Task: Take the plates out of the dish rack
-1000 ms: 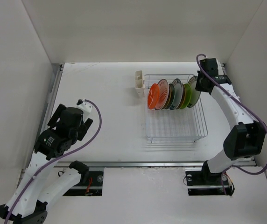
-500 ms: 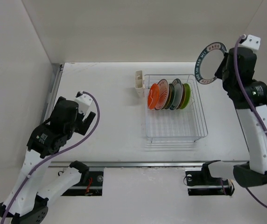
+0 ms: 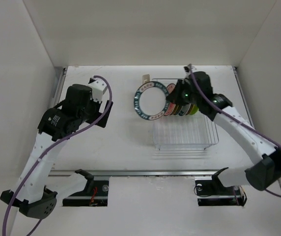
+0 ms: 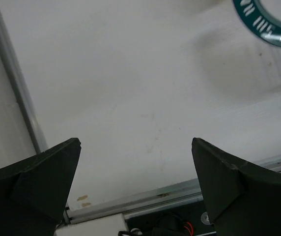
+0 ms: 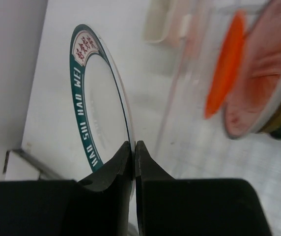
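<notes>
Top view: right gripper point(image 3: 172, 100) holds the teal-rimmed plate point(image 3: 151, 102) up off the table point(image 3: 121, 142), just left of the dish rack point(image 3: 185, 135). The other plates point(image 3: 181, 105) stand at the rack's far end.
Left wrist: left gripper point(image 4: 135, 182) gapes wide, nothing between, and there's bare table below.
Right wrist: fingers point(image 5: 106, 167) are pinched tight on the plate's rim. An orange plate point(image 5: 225, 73) stands in the rack beyond.

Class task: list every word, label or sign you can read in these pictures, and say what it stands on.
"HAO WEI": white capitals on the dark teal rim of the white plate, right wrist view.
Red Chinese characters on that rim: too blurred to read.
Other rim lettering: too blurred.
White marking on the left arm: too small.
</notes>
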You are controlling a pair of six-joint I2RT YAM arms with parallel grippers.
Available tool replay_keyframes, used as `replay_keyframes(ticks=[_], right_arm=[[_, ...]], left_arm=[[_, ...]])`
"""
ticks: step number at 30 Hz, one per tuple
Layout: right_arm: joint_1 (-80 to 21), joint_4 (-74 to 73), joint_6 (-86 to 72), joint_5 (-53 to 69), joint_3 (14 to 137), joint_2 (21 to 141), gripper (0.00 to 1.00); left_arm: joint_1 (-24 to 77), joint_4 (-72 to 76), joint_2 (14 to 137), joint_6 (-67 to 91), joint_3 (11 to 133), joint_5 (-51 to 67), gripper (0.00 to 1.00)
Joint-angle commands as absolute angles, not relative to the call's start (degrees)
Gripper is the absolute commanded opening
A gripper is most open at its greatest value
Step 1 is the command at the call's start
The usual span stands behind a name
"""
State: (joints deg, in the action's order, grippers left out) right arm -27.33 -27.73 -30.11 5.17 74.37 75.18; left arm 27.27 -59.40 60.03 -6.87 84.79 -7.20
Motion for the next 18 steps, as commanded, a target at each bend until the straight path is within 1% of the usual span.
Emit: replay_keyframes(ticks=[1, 2, 4, 5, 6, 8, 9, 13, 16, 18], right_arm=[[-35.21, -15.73, -35.50, 9.15, 80.75, 81.27, 0.00], [-36.72, -15.73, -35.51, 9.14, 84.69, 86.95, 0.00], [-39.01, -16.35, -37.08, 9.14, 88.75, 92.70, 0.00], [-40.68, -16.87, -37.70, 9.66, 92.42, 95.51, 0.00], [-41.39, -16.87, -38.84, 9.67, 94.03, 100.58, 0.00], [-43.14, -16.88, -40.51, 9.67, 97.89, 105.27, 0.00], [-43.15, -16.18, -41.39, 9.67, 98.78, 109.56, 0.00], [-44.91, -15.65, -45.96, 9.59, 102.04, 118.62, 0.00], [-45.44, -15.64, -48.16, 8.17, 102.83, 122.85, 0.00], [-46.05, -14.60, -49.92, 8.17, 102.83, 123.40, 0.00]], left_arm=[[26.98, -57.13, 54.85, -3.69, 82.37, -18.87, 0.96], [26.98, -57.13, 54.23, -3.69, 81.74, -20.90, 0.97], [26.98, -57.13, 52.48, -3.69, 79.64, -25.63, 0.97], [26.98, -57.13, 51.77, -3.69, 78.85, -26.71, 0.97], [26.98, -57.13, 51.16, -3.69, 78.14, -27.33, 0.98], [26.98, -57.13, 49.49, -4.31, 75.43, -28.04, 0.98], [26.98, -57.13, 49.48, -4.31, 74.28, -28.91, 0.98], [26.46, -56.60, 48.34, -4.31, 70.06, -30.85, 0.98], [26.46, -56.60, 47.12, -4.31, 68.82, -30.23, 0.98], [26.46, -56.60, 47.11, -4.31, 68.21, -30.23, 0.98]])
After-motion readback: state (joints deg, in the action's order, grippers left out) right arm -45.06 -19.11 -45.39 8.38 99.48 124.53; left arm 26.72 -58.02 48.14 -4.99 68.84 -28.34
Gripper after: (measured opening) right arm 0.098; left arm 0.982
